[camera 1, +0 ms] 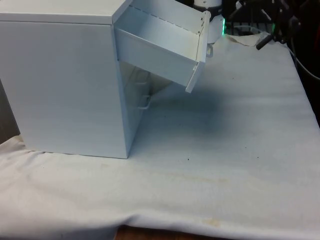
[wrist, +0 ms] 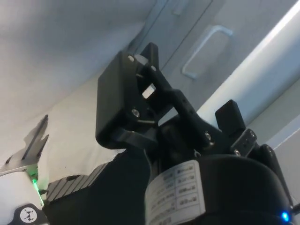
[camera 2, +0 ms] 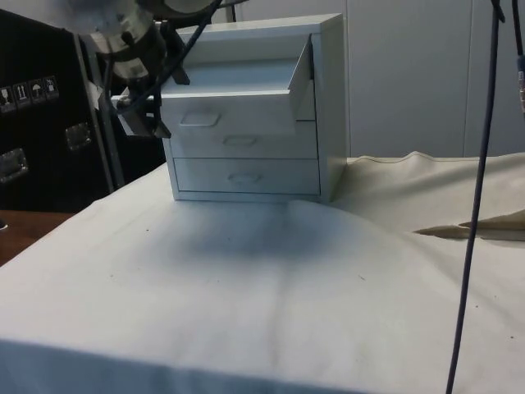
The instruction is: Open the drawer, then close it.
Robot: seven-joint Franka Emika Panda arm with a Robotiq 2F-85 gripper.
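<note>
The white chest of drawers (camera 1: 65,85) stands at the front view's left. Its top drawer (camera 1: 160,50) is pulled far out and sags down at its front; the inside looks bare. In the side view the drawer front (camera 2: 234,111) with its handle (camera 2: 199,119) hangs out over the two shut drawers (camera 2: 242,160). My gripper (camera 2: 156,103) hovers well out in front of that drawer, off the handle. In the wrist view my gripper (wrist: 190,79) is open with nothing held, and a drawer handle shows beyond one black finger (wrist: 124,103).
White cloth (camera 1: 225,150) covers the table in front of the chest. Dark cables and gear (camera 1: 272,35) lie at the far end on the front view's right. A black cable (camera 2: 472,246) hangs down at the side view's right, above a folded cloth edge (camera 2: 484,226).
</note>
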